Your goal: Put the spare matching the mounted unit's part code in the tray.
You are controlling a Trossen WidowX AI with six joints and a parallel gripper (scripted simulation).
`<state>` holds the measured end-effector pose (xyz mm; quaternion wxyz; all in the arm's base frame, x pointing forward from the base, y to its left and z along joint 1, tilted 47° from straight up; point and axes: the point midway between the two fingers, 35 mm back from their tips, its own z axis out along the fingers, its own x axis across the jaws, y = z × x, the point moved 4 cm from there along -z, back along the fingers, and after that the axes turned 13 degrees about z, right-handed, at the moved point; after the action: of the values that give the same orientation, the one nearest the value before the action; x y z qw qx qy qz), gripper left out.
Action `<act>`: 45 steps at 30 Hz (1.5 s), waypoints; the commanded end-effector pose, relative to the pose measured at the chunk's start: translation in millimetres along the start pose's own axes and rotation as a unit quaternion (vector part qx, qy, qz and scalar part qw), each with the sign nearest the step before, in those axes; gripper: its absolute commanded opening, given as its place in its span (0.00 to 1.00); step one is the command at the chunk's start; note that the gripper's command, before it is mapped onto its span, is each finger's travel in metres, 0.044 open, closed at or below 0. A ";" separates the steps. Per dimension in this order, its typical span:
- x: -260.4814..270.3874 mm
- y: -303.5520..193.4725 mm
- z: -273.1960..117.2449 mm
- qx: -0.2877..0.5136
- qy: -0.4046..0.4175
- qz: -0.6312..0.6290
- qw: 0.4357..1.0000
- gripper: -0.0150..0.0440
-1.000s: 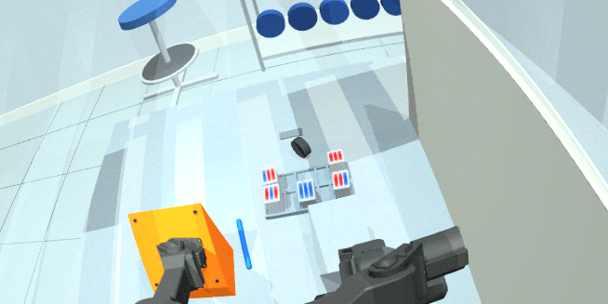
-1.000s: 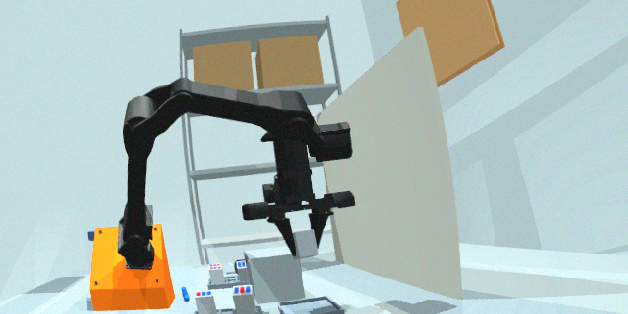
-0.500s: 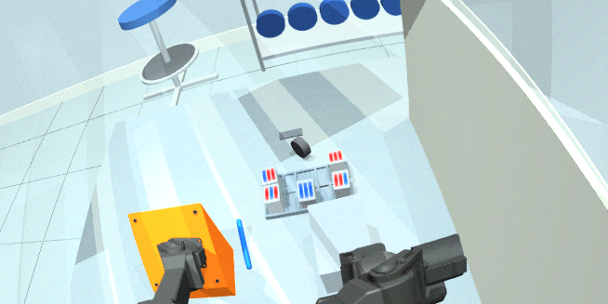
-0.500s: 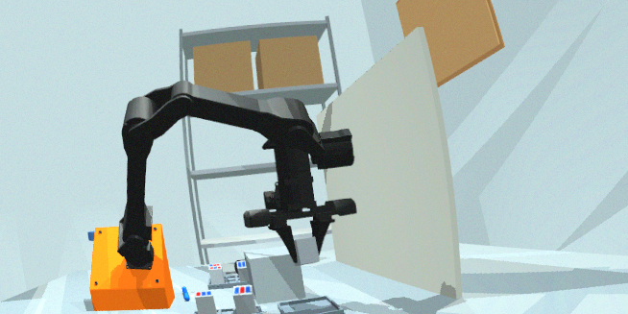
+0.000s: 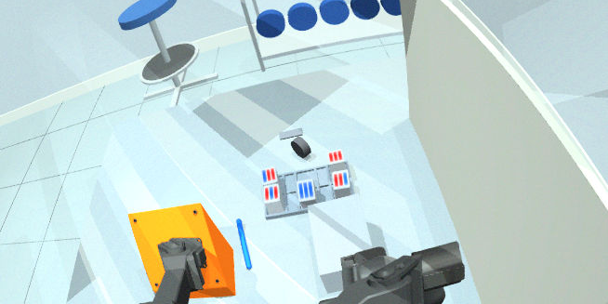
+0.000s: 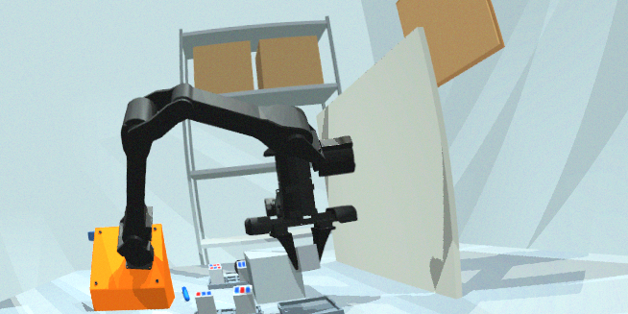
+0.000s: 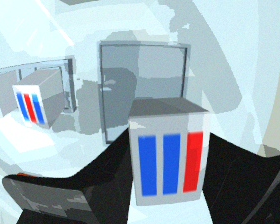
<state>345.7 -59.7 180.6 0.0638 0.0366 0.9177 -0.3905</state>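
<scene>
Top view: rack [image 5: 284,210] sits mid-frame, puck [image 5: 300,147] just above it, base [image 5: 183,236] lower left, rod [image 5: 244,244] between them, stool [image 5: 158,38] upper left, panel [image 5: 488,148] right.

The arm [image 6: 211,114] arches high, its gripper [image 6: 307,249] pointing straight down, fingers clamped on a block [image 7: 167,159].
</scene>
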 end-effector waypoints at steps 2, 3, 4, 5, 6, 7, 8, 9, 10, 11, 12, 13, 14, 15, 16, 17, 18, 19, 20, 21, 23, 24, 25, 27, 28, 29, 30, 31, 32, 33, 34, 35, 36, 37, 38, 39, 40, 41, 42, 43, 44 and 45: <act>0.1 -0.2 3.9 0.001 -0.001 -0.001 1.000 0.25; 0.2 -0.3 4.8 0.001 -0.001 -0.001 1.000 0.25; 0.2 -0.3 5.6 0.001 -0.001 -0.001 1.000 0.25; 0.3 -0.4 6.4 0.001 -0.001 -0.001 1.000 0.25; 0.3 -0.4 7.3 0.001 -0.001 -0.001 1.000 0.25; 0.3 -0.5 8.1 0.001 -0.001 -0.001 1.000 0.25; 0.4 -0.5 8.9 0.002 -0.001 -0.001 1.000 0.25; 0.4 -0.6 9.8 0.002 -0.001 -0.001 1.000 0.25; 0.5 -0.6 10.6 0.002 -0.001 -0.001 1.000 0.25; 0.6 -0.7 11.4 0.002 -0.001 -0.001 1.000 0.25; 0.6 -0.7 12.2 0.002 -0.001 -0.001 1.000 0.25; 0.7 -0.8 13.1 0.002 -0.001 -0.001 1.000 0.25; 0.7 -0.8 13.9 0.002 -0.001 -0.001 1.000 0.25; 0.8 -0.9 14.7 0.002 -0.001 -0.001 1.000 0.25; 0.9 -1.0 15.5 0.002 -0.001 -0.001 1.000 0.25; 0.9 -1.0 16.4 0.002 -0.001 -0.001 1.000 0.25; 1.0 -1.1 17.2 0.002 -0.001 -0.001 1.000 0.25; 1.1 -1.1 18.0 0.002 -0.001 -0.001 1.000 0.25; 1.2 -1.2 18.8 0.002 -0.001 -0.001 1.000 0.25; 1.3 -1.3 19.6 0.003 -0.001 -0.001 1.000 0.25; 1.4 -1.4 21.3 0.003 -0.001 -0.001 1.000 0.25; 1.5 -1.5 22.1 0.003 -0.001 -0.001 1.000 0.25; 1.6 -1.5 22.9 0.003 -0.001 -0.001 1.000 0.25; 1.8 -1.7 24.6 0.003 -0.001 -0.001 1.000 0.25; 1.9 -1.7 25.4 0.003 -0.001 -0.001 1.000 0.25; 2.0 -1.8 26.2 0.003 -0.001 -0.001 1.000 0.25; 2.1 -1.9 27.0 0.003 -0.001 -0.001 1.000 0.25; 2.2 -1.9 27.8 0.003 -0.001 -0.001 1.000 0.25; 2.3 -2.0 28.6 0.004 -0.001 -0.001 1.000 0.25; 2.4 -2.1 29.5 0.004 -0.001 -0.001 1.000 0.25; 2.5 -2.2 30.3 0.004 -0.002 -0.001 1.000 0.25; 2.6 -2.2 31.1 0.004 -0.002 -0.001 1.000 0.25; 2.8 -2.3 31.9 0.004 -0.002 -0.001 1.000 0.25; 2.9 -2.4 32.7 0.004 -0.002 -0.001 1.000 0.25; 3.0 -2.5 33.5 0.004 -0.002 -0.001 1.000 0.25; 3.1 -2.6 34.3 0.004 -0.002 -0.001 1.000 0.25; 3.2 -2.6 35.1 0.005 -0.002 -0.001 1.000 0.25; 3.4 -2.7 35.9 0.005 -0.002 -0.001 1.000 0.25; 3.5 -2.8 36.8 0.005 -0.002 -0.001 1.000 0.25; 3.6 -2.9 37.6 0.005 -0.002 -0.001 1.000 0.25; 3.8 -3.0 38.4 0.005 -0.002 -0.001 1.000 0.25; 3.9 -3.1 39.2 0.005 -0.002 -0.001 1.000 0.25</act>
<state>345.2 -88.4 156.8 0.0647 0.0366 0.9158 -0.3947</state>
